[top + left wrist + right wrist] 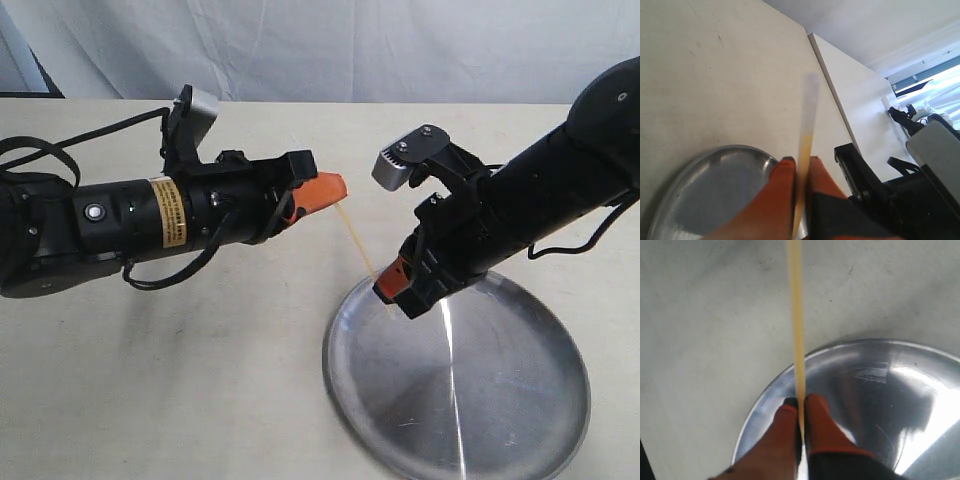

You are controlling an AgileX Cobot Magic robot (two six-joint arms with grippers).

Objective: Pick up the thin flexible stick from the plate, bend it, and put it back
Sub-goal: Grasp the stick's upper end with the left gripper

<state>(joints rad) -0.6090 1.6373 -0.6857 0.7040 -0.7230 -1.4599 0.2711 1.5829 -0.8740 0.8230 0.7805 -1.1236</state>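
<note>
As L claw (332, 188) & R claw (392, 291) pinch thin stick (358, 243), shiny plate (510, 400)

I count one thin pale yellow-tan flexible stick (361, 250) and one round shiny silver metal plate (520, 400). There are two black robot arms, the left arm (130, 222) and the right arm (560, 175), each ending in one pair of orange-tipped jaws, so two pairs. I see two grey boxy camera housings, the left housing (202, 106) and the right housing (398, 165). One pale beige surface (180, 390) lies under everything.
</note>
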